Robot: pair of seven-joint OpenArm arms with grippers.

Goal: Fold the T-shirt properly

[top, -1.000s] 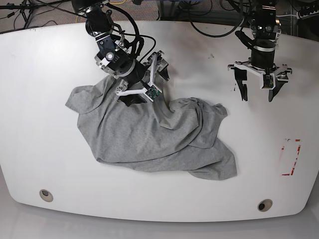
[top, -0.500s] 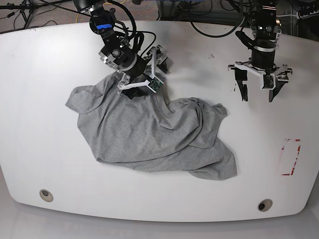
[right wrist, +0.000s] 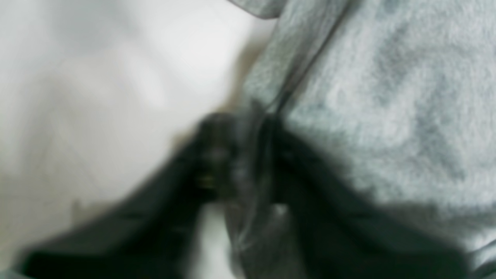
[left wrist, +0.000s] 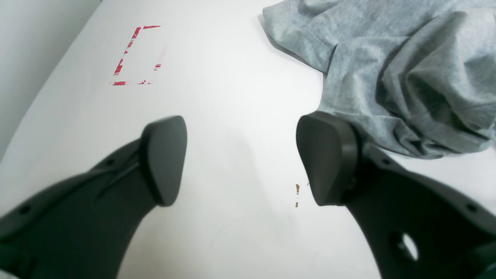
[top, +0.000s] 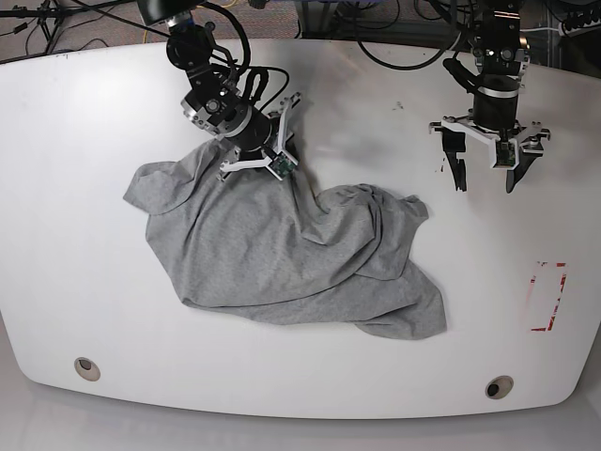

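Right end effector (top: 269, 160) newly pinched on T-shirt (top: 282, 258), long axis upper-left to lower-right

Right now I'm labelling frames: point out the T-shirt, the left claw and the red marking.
T-shirt (top: 282, 258): base view, middle of the crumpled grey cloth.
Left claw (left wrist: 240, 159): left wrist view, gap between its fingertips.
Red marking (left wrist: 135, 56): left wrist view, inside the broken outline.

The right wrist view is smearing everything: the dark fingers (right wrist: 217, 155) of the right gripper (right wrist: 248, 155) are showing only as soft shapes against the heather-grey cotton T-shirt (right wrist: 387, 97), so whether cloth is lying between them is not telling. In the left wrist view, the T-shirt (left wrist: 407, 77) is running off the top and right edges. No lettering is showing anywhere on it.
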